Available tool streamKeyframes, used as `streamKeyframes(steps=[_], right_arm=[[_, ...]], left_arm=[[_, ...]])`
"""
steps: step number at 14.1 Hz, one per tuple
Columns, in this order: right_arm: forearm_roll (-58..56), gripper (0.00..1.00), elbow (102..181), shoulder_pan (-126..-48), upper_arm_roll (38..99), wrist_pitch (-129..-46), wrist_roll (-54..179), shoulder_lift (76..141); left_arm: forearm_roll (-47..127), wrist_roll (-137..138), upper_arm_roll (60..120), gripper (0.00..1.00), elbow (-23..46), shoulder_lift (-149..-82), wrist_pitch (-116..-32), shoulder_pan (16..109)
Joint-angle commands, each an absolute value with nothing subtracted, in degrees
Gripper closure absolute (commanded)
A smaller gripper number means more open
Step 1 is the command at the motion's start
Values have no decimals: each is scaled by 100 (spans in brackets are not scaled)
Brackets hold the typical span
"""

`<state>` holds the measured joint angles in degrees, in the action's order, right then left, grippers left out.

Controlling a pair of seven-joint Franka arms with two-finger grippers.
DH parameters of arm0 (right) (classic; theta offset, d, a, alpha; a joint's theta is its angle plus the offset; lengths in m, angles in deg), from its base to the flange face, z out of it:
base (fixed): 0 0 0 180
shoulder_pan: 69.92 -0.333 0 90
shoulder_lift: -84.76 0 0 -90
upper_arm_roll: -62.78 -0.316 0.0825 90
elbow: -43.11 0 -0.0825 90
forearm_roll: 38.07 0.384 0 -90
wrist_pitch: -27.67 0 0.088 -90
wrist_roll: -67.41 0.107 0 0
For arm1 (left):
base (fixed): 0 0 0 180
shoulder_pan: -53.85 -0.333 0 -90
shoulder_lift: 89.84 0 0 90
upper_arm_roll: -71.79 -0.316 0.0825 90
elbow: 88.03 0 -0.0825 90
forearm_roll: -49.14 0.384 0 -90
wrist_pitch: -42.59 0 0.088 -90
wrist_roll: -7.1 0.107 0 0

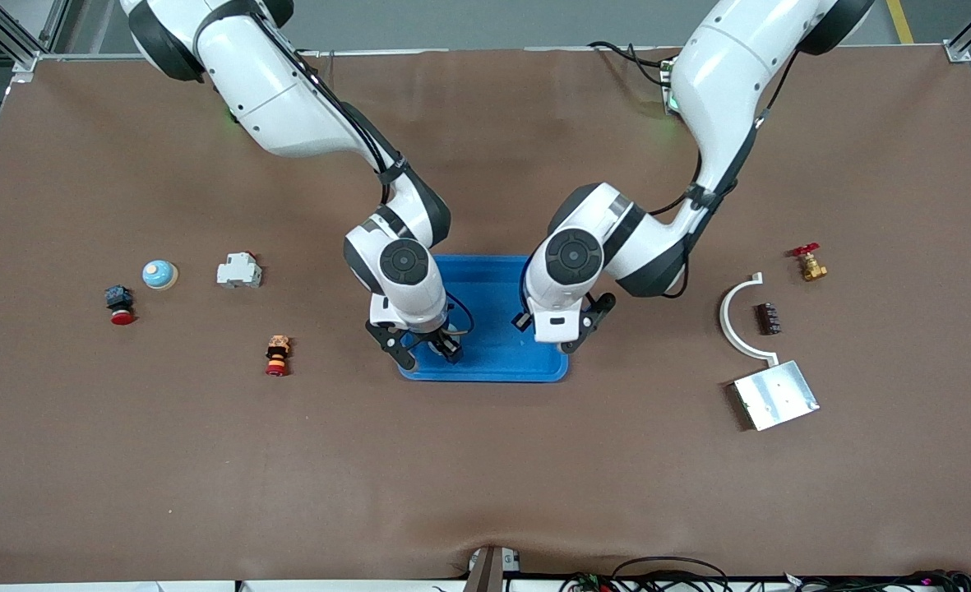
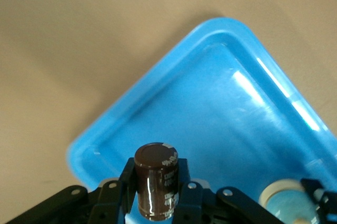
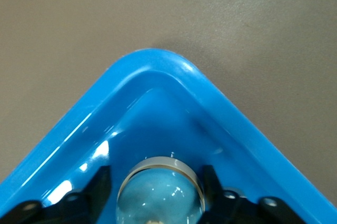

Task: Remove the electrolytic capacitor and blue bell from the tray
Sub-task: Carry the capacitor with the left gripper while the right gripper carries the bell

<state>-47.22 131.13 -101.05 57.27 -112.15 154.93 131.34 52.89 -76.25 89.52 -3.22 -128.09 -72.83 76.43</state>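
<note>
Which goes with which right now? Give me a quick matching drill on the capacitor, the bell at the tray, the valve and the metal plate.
1. capacitor
2. bell
3. valve
4. metal plate

A. at the right end effector, over a corner of the blue tray
B. on the table, nearer the front camera than the valve
C. clamped in the left end effector
D. red handle, toward the left arm's end

Pairs: 1-C, 2-A, 3-D, 4-B
</note>
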Motion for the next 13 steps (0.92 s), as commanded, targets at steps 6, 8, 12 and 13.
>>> streamKeyframes(steps=[6, 8, 12, 13], right_arm=[[-4537, 100, 12548, -10068, 5742, -10681, 15591, 13187], [-4414, 100, 12249, -10024, 5733, -10182, 15556, 13178], [-4396, 100, 12072, -9517, 5287, -9495, 15100, 13021], [-4396, 100, 12072, -9184, 5007, -9302, 14899, 12898]], left_arm=[[5344, -5488, 9016, 100, 266, -11631, -6094, 6968], [5344, -5294, 9016, 100, 565, -11297, -6085, 6810], [5344, -4162, 9025, 100, 1145, -10690, -5962, 6239], [5336, -3863, 9025, 100, 1303, -10558, -5971, 6090]])
